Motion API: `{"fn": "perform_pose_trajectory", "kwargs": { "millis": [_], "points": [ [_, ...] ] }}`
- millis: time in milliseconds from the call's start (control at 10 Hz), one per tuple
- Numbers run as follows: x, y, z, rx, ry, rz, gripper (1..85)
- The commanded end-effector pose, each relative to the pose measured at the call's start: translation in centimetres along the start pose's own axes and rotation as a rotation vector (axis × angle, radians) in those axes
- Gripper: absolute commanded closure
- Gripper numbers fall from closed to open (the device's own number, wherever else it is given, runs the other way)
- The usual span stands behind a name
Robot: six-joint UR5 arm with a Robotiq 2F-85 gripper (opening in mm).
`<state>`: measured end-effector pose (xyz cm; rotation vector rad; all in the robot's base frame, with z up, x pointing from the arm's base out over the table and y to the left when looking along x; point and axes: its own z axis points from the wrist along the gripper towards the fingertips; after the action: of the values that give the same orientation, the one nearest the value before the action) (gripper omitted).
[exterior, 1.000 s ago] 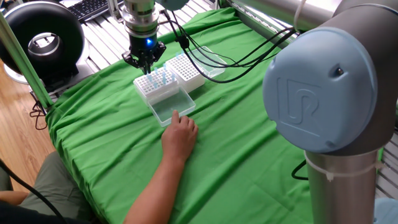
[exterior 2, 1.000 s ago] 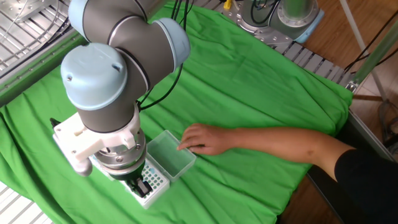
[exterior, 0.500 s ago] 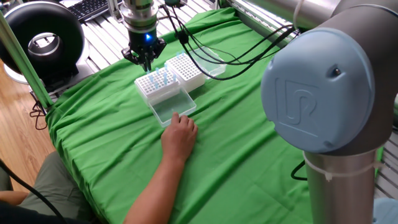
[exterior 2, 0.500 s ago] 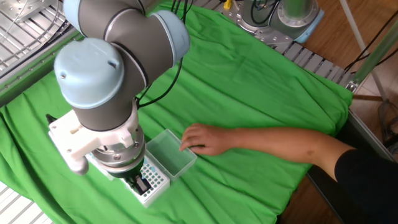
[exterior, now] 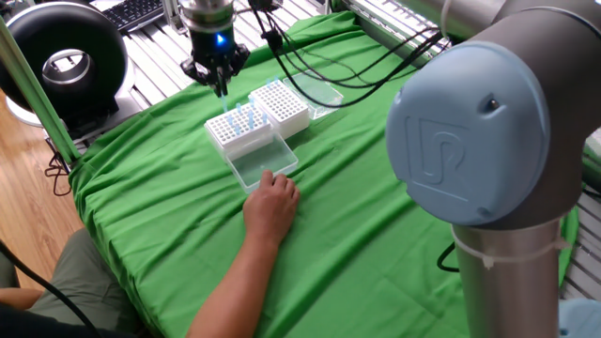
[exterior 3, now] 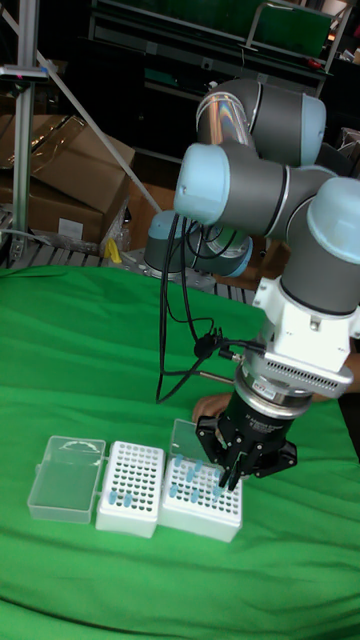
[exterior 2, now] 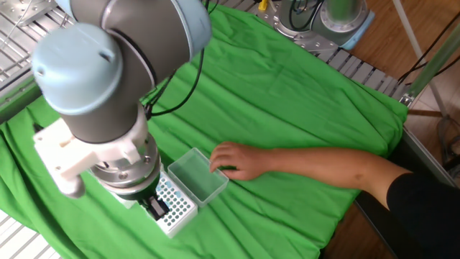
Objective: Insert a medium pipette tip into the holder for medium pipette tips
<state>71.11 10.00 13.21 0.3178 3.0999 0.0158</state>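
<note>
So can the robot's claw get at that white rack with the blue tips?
Probably yes: the gripper hangs just above that rack, its lid lies open, and the person's hand rests at the lid, off the holes.

We see a matt green cloth (exterior: pixel 376 188) with soft creases over the table. On it, the holder for medium pipette tips (exterior 3: pixel 205 495) looks like opaque white plastic, its hinged lid (exterior: pixel 263 160) clear and faintly glossy (the green shows through). The second rack (exterior 3: pixel 130 487) beside it is the same white plastic, with a clear lid (exterior 3: pixel 66 478). The arm's joint caps (exterior: pixel 474 131) are smooth, satin pale-blue plastic, its tubes (exterior 3: pixel 225 115) brushed grey metal. The gripper (exterior 3: pixel 236 470) looks matt black.
</note>
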Motion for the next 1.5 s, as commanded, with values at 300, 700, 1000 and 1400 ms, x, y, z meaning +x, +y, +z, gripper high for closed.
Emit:
{"fn": "perform_pose_trajectory", "kwargs": {
  "millis": [300, 700, 1000, 1400],
  "points": [
    [-0.9, -3.6, -4.8, 0.085, 0.026, -0.118, 84.7],
    [-3.7, -7.6, -5.4, 0.08, -0.006, -0.206, 84.7],
    [-5.0, -9.6, -3.7, 0.065, -0.05, -0.2, 84.7],
    [-4.8, -9.9, -2.2, 0.025, -0.069, -0.18, 84.7]
  ]
}}
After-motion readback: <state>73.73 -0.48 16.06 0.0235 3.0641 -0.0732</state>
